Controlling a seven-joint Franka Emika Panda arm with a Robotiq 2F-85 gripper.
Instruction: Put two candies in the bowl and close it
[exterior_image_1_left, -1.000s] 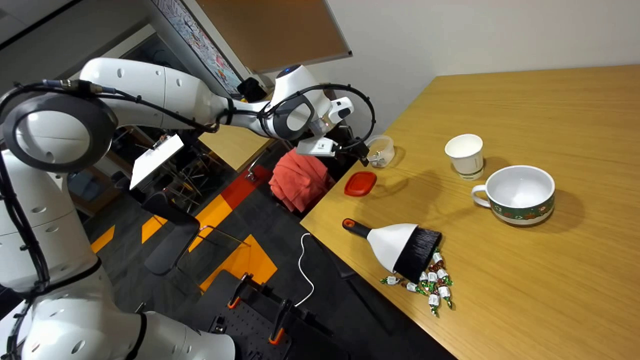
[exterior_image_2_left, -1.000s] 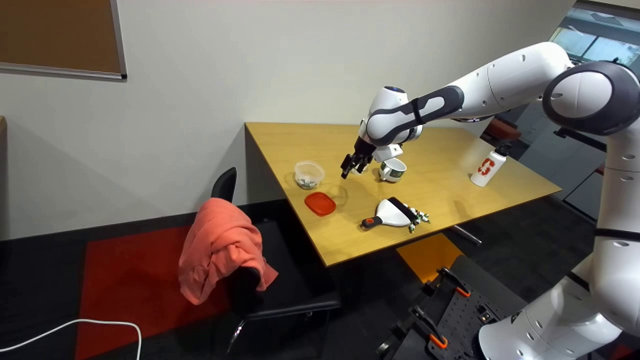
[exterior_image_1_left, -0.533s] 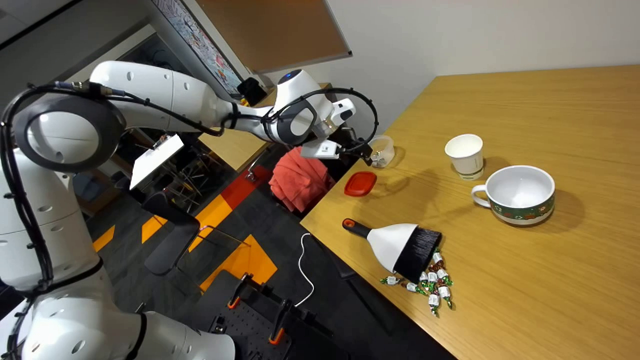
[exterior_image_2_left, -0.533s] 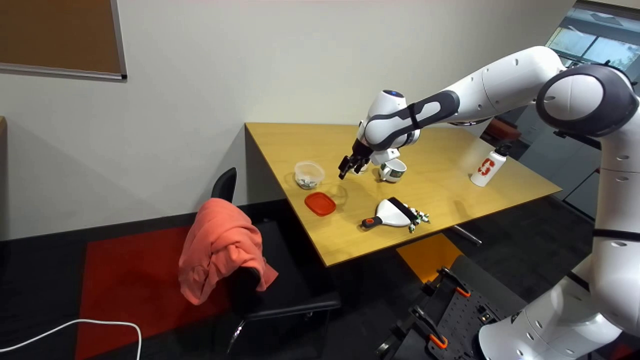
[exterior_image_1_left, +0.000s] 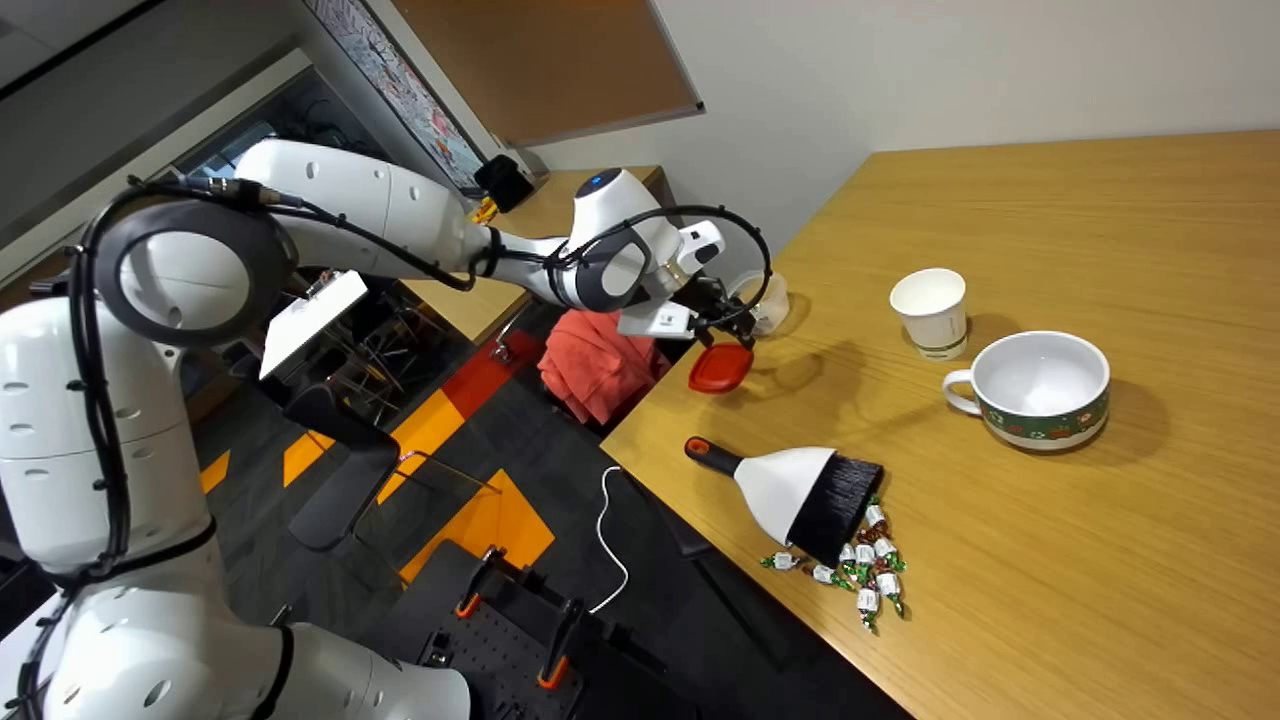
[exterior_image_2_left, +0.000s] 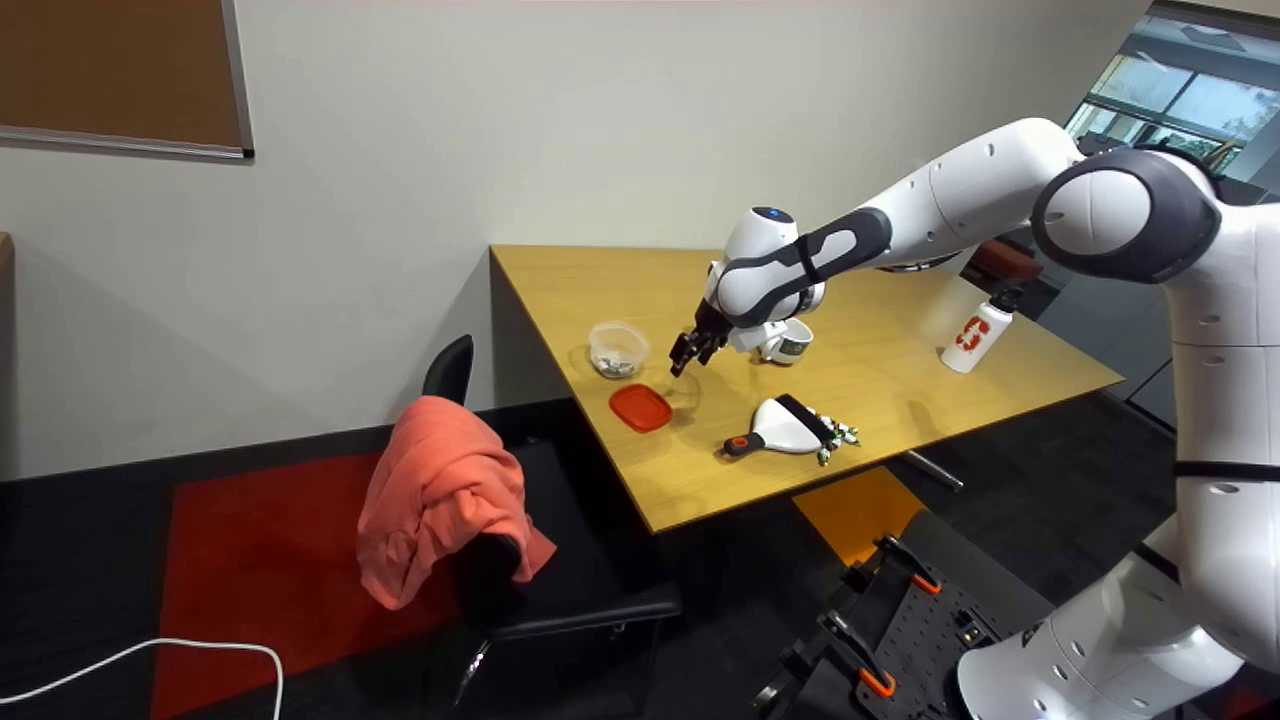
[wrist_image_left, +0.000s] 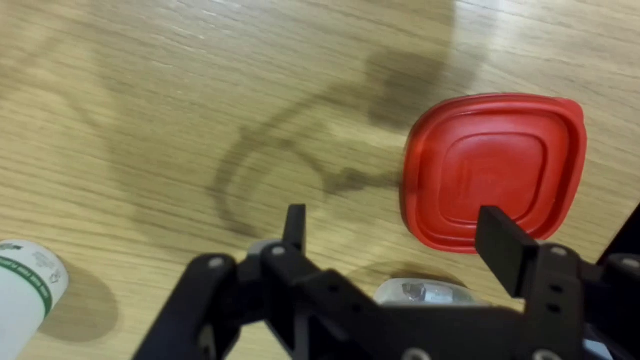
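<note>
Hovering with pincer (wrist_image_left: 393, 225) spread wide. Has the red plastic lid (wrist_image_left: 495, 170) and translucent container (exterior_image_2_left: 620, 340) of wrapped candies (exterior_image_2_left: 614, 367) near, below it, loose candies (exterior_image_1_left: 864, 555) well apart from it.

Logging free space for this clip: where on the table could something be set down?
Bare tabletop shows between the mug and the bottle, and between the mug and the brush. Crowded: candies bunched by the brush's bristles; the clear bowl and red lid close together, fingers nearby.
</note>
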